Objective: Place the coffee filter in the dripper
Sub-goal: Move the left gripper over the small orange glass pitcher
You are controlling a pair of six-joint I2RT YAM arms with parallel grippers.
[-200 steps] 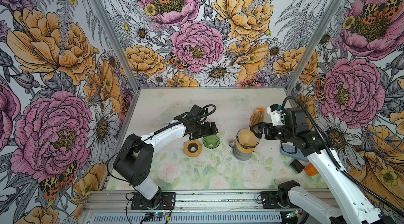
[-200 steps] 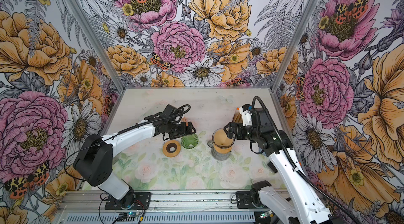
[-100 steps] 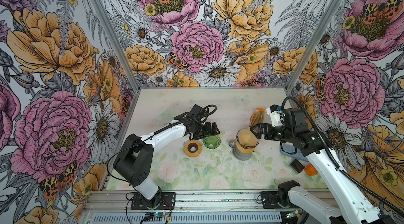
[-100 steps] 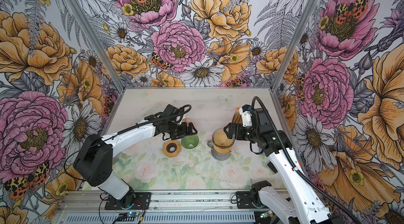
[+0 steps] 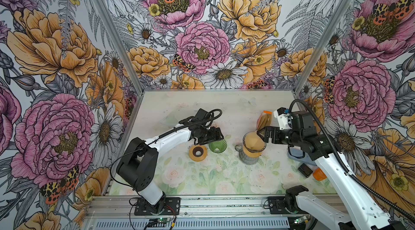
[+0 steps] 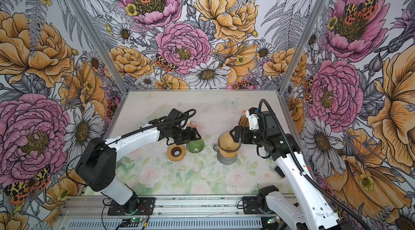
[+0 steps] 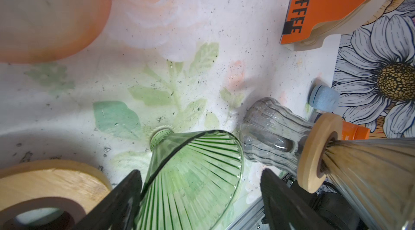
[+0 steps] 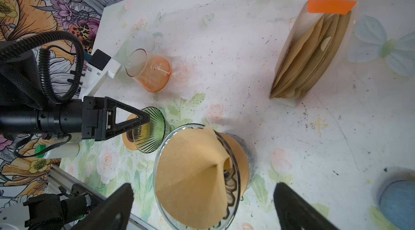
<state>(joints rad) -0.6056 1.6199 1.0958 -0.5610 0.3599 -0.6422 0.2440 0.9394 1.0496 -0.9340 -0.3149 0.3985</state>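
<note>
Nearest, the green dripper [image 5: 217,145], upright beside the wooden ring [image 5: 197,153], is straddled by the left pincer [image 7: 199,172], spread (a gap shows at one finger [image 7: 278,195]); it could be knocked into the carafe [image 7: 267,132]. The coffee filter [image 8: 193,172] is seated in the clear dripper [image 7: 363,168], one flap proud; the released right pincer [image 5: 261,133] is held at its rim, where that flap could be snagged. Beyond, open bench [image 5: 202,105] is left.

Fig. Materials around my left gripper [image 7: 199,172].
Gripper: matt black plastic. Green dripper [image 7: 193,177]: glossy ribbed glass. Clear dripper [image 7: 370,172]: ribbed glass, wooden collar [image 7: 313,150]. Coffee filter [image 8: 190,172]: matt brown paper. Ring [image 7: 45,179]: smooth pale wood. Tabletop [image 7: 202,26]: matt, speckled.
</note>
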